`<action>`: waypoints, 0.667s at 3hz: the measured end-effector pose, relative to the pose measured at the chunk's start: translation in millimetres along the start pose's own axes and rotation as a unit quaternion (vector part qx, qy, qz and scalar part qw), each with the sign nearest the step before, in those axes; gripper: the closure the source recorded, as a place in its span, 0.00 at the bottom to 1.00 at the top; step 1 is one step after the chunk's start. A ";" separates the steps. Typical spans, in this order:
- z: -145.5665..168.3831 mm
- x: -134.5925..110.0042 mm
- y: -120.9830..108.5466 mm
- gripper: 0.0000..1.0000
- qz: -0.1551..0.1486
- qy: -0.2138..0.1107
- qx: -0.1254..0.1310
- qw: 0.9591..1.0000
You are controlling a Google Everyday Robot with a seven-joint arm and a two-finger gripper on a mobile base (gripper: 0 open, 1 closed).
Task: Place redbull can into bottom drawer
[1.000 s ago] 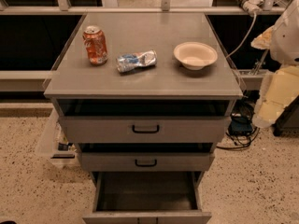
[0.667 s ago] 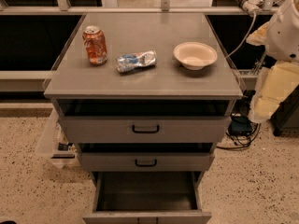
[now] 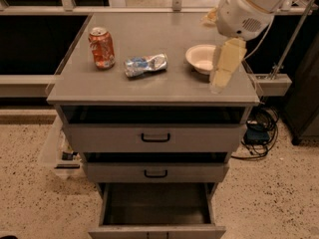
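The redbull can, silver and blue and crumpled, lies on its side in the middle of the grey cabinet top. The bottom drawer is pulled out, its dark inside showing with nothing in it. My gripper hangs cream-coloured from the white arm, pointing down over the right side of the cabinet top. It is right beside the white bowl and well to the right of the redbull can.
An upright orange-red soda can stands left of the redbull can. A white bowl sits at the right. Two upper drawers with black handles are slightly open. Cables lie on the floor to the right, and a plastic bin stands to the left.
The arm has swung in from the right side of the cabinet to over its top, beside the bowl. The cans and bowl have not moved.
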State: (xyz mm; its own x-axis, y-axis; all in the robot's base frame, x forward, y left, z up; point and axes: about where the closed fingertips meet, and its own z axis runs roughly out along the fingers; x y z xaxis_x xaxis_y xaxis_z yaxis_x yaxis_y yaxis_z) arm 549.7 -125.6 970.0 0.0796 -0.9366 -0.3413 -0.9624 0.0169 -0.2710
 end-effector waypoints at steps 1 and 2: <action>46.9 -42.3 -30.5 0.00 -0.049 -0.054 -0.024 0.997; 88.5 -69.2 -49.6 0.00 -0.075 -0.088 -0.051 0.992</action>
State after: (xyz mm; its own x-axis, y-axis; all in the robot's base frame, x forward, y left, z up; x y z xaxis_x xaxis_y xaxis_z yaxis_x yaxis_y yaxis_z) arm 614.9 -30.7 927.4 0.2597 -0.8501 -0.4582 -0.9569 -0.1625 -0.2409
